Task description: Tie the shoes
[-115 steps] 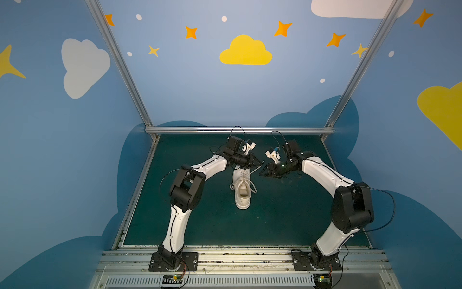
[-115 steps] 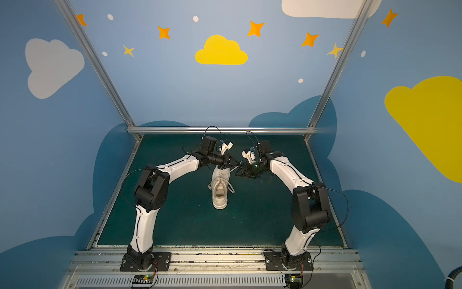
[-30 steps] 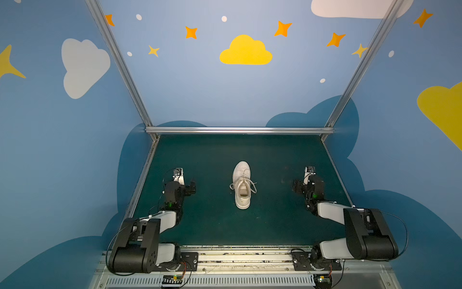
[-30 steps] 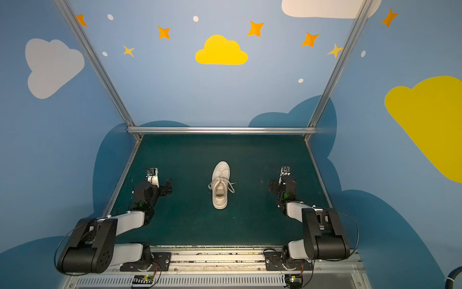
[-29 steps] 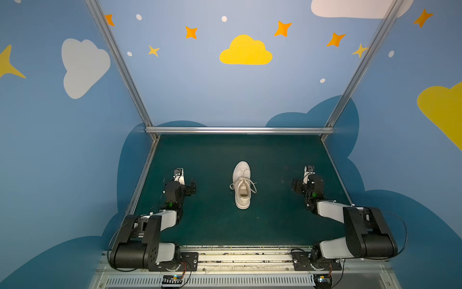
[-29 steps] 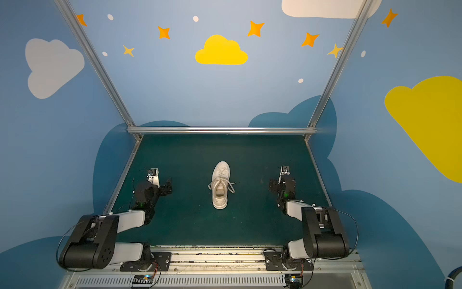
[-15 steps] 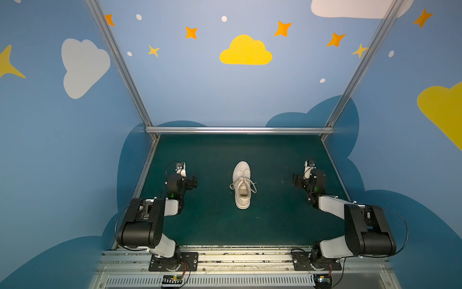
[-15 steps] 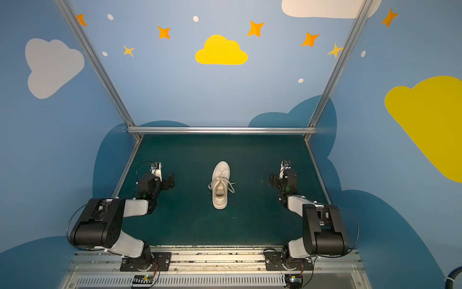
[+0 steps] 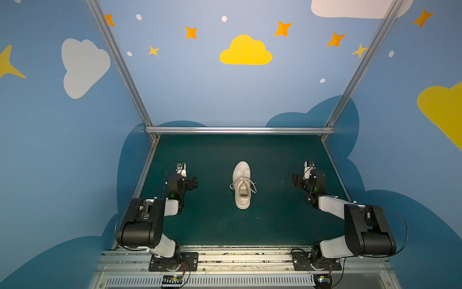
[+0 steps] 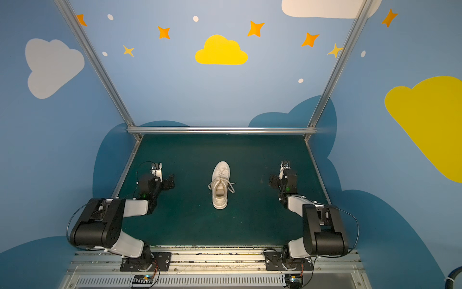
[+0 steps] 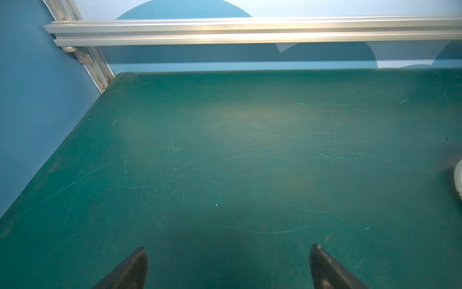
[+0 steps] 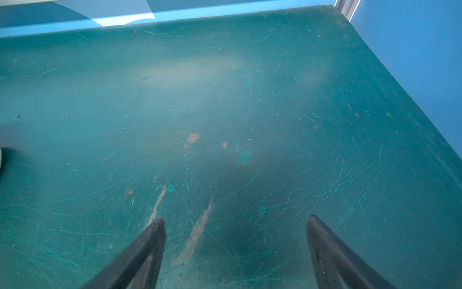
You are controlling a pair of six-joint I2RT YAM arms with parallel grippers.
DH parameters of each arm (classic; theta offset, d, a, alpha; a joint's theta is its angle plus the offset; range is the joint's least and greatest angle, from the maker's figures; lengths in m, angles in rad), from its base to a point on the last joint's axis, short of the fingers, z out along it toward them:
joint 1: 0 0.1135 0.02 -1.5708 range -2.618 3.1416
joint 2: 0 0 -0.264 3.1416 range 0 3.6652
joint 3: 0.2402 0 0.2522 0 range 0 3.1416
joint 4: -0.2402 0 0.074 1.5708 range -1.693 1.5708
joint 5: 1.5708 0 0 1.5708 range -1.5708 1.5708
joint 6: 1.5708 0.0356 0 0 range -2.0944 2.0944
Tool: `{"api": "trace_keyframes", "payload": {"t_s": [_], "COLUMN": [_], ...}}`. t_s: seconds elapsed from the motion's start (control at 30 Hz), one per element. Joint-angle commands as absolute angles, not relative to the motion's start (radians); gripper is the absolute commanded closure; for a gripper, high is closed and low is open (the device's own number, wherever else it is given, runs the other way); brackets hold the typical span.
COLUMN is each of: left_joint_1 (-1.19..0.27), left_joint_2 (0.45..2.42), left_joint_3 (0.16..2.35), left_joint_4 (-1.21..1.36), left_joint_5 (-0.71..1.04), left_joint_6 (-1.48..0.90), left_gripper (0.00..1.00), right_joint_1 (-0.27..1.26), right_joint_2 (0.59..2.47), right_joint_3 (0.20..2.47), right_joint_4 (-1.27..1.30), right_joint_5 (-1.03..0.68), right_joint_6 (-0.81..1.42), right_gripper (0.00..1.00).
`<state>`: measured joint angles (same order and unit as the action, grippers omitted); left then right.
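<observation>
Top views: white sneaker (image 9: 241,175), beige insole (image 9: 243,191), laces (image 9: 253,187) splayed both sides.

A dark green mat (image 9: 212,225) covers the floor of a small booth. Blue walls (image 9: 200,95) rise on three sides. They are painted with a yellow cloud (image 9: 245,51) on the back wall, a white cloud (image 9: 83,66) on the left wall, orange stars (image 9: 191,32) and small white dots (image 9: 224,18). Silver metal bars (image 9: 240,130) frame the back wall, one lying along the mat's far edge. Slotted metal rails (image 9: 237,257) run along the near edge. Close up, the mat shows many fine scratches (image 11: 265,231), with a few tan stains (image 12: 193,137) on its right side.
</observation>
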<state>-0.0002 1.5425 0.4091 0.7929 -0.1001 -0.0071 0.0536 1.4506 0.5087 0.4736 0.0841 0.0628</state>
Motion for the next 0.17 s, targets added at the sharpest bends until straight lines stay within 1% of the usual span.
{"api": "trace_keyframes", "payload": {"t_s": [0.0, 0.13], "left_joint_1": [0.002, 0.002], "left_joint_2": [1.528, 1.528], "left_joint_3": [0.413, 0.413], "left_joint_4": [0.774, 0.775], "left_joint_5": [-0.086, -0.086], "left_joint_6": [-0.004, -0.004], "left_gripper": [0.00, 0.00], "right_joint_1": [0.052, 0.048], "right_joint_2": [1.459, 1.458], "right_joint_3": [0.523, 0.523], "right_joint_4": [0.464, 0.462], "right_joint_5": [0.072, 0.069], "right_joint_6": [0.059, 0.060], "right_gripper": [0.12, 0.12]}}
